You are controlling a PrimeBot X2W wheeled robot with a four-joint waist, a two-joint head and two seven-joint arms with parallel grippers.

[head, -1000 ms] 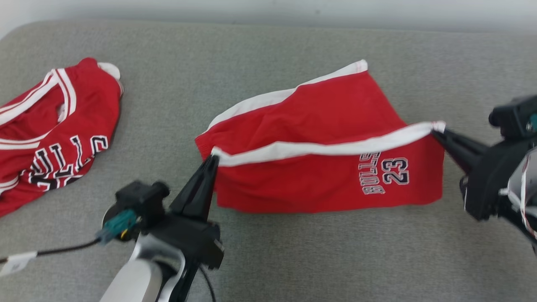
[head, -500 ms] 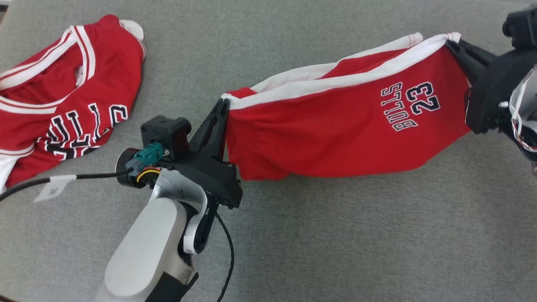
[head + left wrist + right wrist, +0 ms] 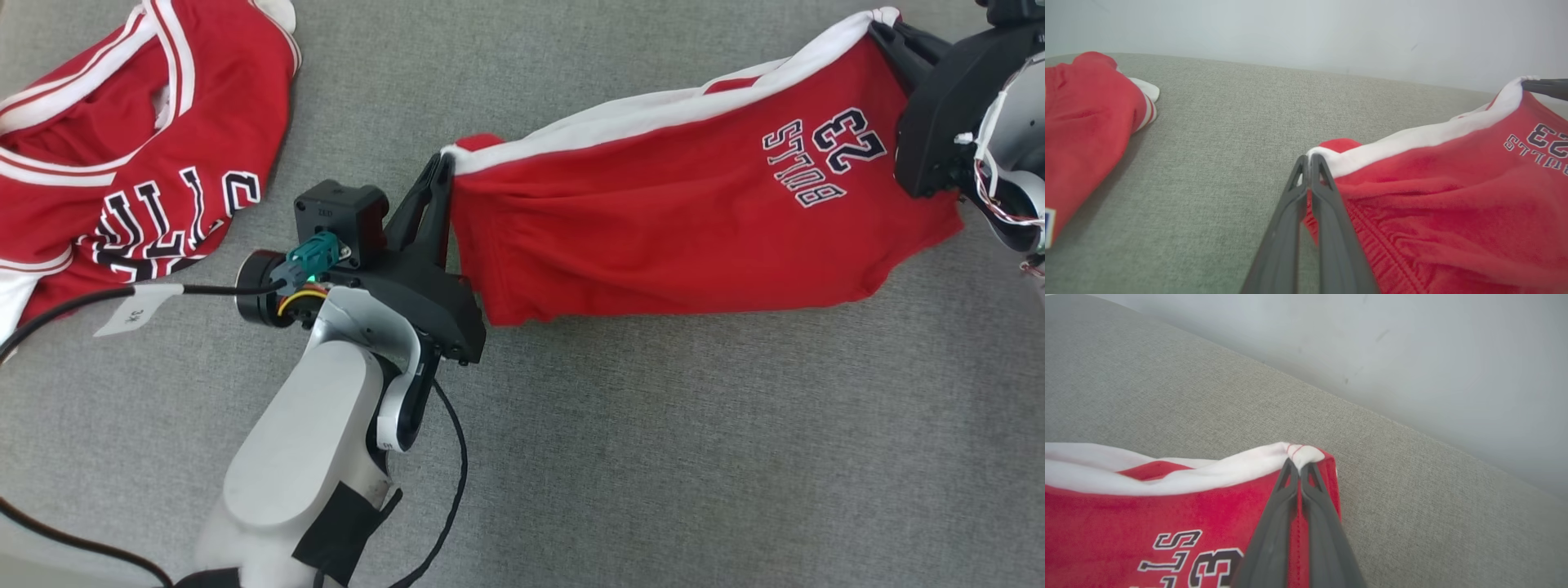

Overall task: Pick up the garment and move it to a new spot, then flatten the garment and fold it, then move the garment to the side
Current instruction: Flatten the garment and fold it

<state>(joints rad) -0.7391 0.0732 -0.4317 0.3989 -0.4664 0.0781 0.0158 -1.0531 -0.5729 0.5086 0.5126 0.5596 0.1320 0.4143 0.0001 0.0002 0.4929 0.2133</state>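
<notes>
Dark, white-edged lettering on the red shorts (image 3: 694, 237) reads "BULLS" with the number "23" — turned sideways to the head camera. The red jersey (image 3: 122, 163) at left carries larger block letters, "ULLS" legible — the rest lost in folds. A white cable tag (image 3: 135, 309) bears a mark too small to read.

Your left pincer (image 3: 443, 163): long black tapered fingers (image 3: 415, 214), black mount (image 3: 437, 298). Forearm (image 3: 302, 457) pale grey with black tape patch (image 3: 339, 531); teal connector (image 3: 310, 255), black cable (image 3: 65, 304), white tag (image 3: 135, 310). Right pincer (image 3: 880, 31): white wires (image 3: 992, 155) at wrist.
</notes>
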